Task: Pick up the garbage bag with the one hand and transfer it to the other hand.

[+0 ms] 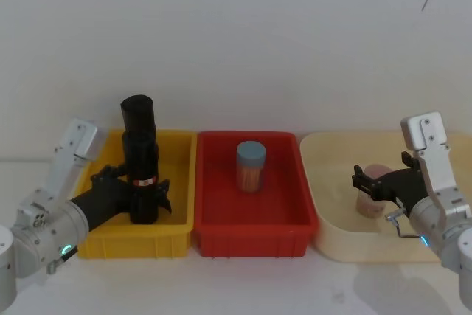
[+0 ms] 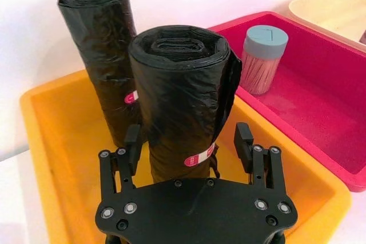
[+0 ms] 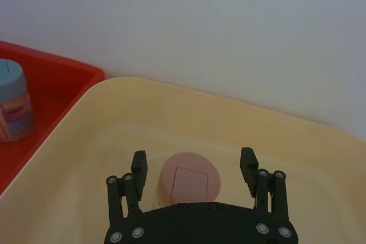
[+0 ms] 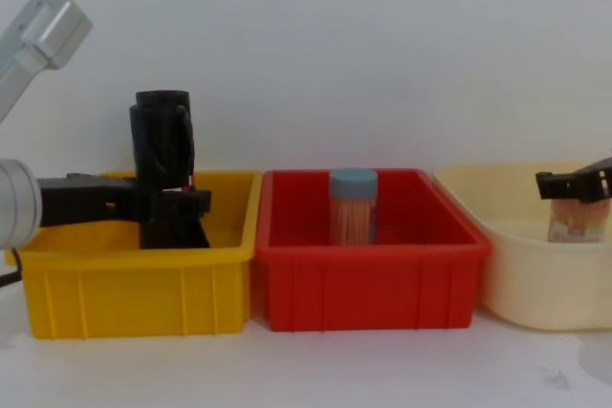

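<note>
The left gripper (image 2: 187, 135), on the arm with the green ring light, reaches into the yellow bin (image 4: 124, 303). Its 2 fingers (image 2: 132, 141) stand apart on either side of the garbage bag (image 2: 183, 95), low on the roll at about the height of its white-and-red label band. One finger sits close against the plastic and a slim gap shows at the other, so the jaws straddle the bag without clamping it. The bag stands upright on the bin floor, its top well above the rim. Just behind it stands a 2nd black roll (image 2: 100, 44) (near-identical, with a red label), so close that I cannot tell whether the 2 touch. Farther across, the red bin (image 4: 368, 298) holds a blue-lidded toothpick jar (image 4: 354, 207). Beyond that the right gripper (image 3: 193, 161), on the arm with the blue ring light, hangs inside the cream tub (image 4: 535, 284), jaws apart over a pink-lidded jar (image 3: 189, 184) and holding nothing. I judge the task to be at its 1st step, the grasp itself: the approach looks complete, but the bag is neither gripped nor lifted. The next move calls for closing squarely on the roll and raising it straight up, so that it clears the neighbouring roll and the yellow wall. It then needs carrying toward the middle, while the right gripper leaves the tub with jaws apart to take the free upper part of the roll.
</note>
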### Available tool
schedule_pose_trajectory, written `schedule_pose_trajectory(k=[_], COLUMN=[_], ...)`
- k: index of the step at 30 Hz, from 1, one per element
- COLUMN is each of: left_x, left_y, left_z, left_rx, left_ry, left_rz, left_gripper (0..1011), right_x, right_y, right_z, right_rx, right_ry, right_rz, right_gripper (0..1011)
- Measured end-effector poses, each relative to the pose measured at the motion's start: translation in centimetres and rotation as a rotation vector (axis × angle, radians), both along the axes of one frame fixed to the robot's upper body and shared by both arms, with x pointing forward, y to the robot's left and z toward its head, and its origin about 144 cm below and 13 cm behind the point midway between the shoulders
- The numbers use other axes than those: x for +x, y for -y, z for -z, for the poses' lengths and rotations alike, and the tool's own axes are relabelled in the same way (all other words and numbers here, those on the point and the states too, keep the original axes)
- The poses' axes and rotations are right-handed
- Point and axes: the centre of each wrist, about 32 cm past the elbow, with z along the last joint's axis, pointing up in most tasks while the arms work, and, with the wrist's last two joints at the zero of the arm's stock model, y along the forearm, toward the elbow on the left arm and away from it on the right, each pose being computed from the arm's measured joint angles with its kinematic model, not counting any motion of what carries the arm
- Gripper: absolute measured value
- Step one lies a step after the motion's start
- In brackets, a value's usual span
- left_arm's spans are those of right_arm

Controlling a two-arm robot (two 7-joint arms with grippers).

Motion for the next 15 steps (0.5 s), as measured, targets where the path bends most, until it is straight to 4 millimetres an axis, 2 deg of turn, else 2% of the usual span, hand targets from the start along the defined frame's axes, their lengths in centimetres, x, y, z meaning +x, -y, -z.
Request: schedule_pose_trajectory(k=[8,10,11,12,15], left_x=[0.61,0.77,0.77,0.84,0.95], left_y=[0.22,0.27,0.27,0.29,0.34], left_z=[-0.06,-0.06,-0.06,-0.06,-0.08], left_rx=[0.002,0.003,0.003,0.004,0.004], left_ry=[-0.01,-0.014,-0.014,-0.015,-0.017], left_rz=[0.021,0.026,0.026,0.029,0.032], left_gripper=[848,766,766,714,648], right_x=[0.0,0.0,0.0,0.0,0.0], right_y=[0.0,0.0,0.0,0.0,0.0], right_z=[0.0,0.0,0.0,0.0,0.0], right_rx=[0.0,0.0,0.0,0.0,0.0], right_ry=[0.0,0.0,0.0,0.0,0.0], right_rz=[0.0,0.0,0.0,0.0,0.0], right_gripper=[1000,1000,1000,1000,1000])
